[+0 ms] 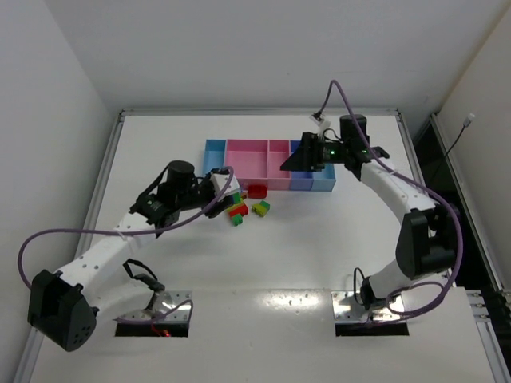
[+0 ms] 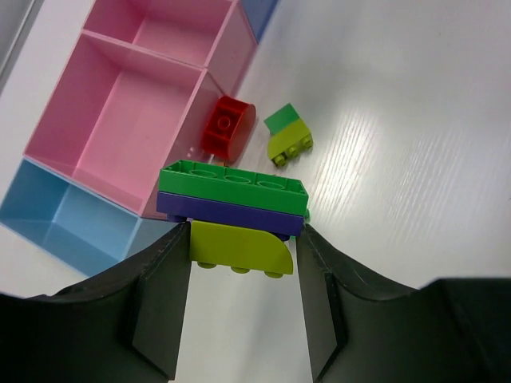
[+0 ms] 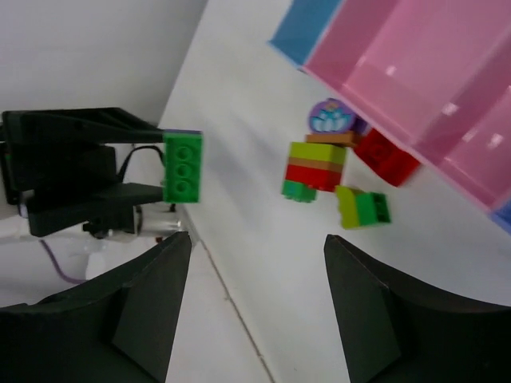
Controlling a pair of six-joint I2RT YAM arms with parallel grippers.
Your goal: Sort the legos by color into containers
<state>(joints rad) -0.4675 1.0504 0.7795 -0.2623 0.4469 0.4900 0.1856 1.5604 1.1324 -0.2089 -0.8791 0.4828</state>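
Just in front of the containers [image 1: 268,163], near the middle of the white tabletop [image 1: 319,247], holds a three-layer stack of legos [image 2: 233,209] in the left gripper [image 2: 242,235]: green on top, purple beneath, a lime rounded piece at the bottom. Clamps the jaws on that lime piece, with one black finger [image 2: 160,303] pressed to each end. Carries the stack level, close to the near wall of the pink bin [image 2: 120,120] and the light blue end bin [image 2: 56,215]. Holds the stack clear of the tabletop.

Past the stack, shows a red brick [image 2: 227,126] lying on the tabletop just beside the pink bin's outer wall, and near it, on the side away from the bins, a small lime-and-green piece [image 2: 287,136].

From the right wrist, picks out one more loose cluster [image 3: 315,167], banded lime, red and green, with a round purple piece [image 3: 331,118] at its far side, touching or just behind it, hard to say which. Places this cluster between the held stack and the red brick, all outside the bins.

Over the right part of the row, about where pink meets the periwinkle bin [image 1: 300,182], holds the right gripper [image 3: 257,243] above the containers. Spreads its jaws wide apart, gripping no brick.
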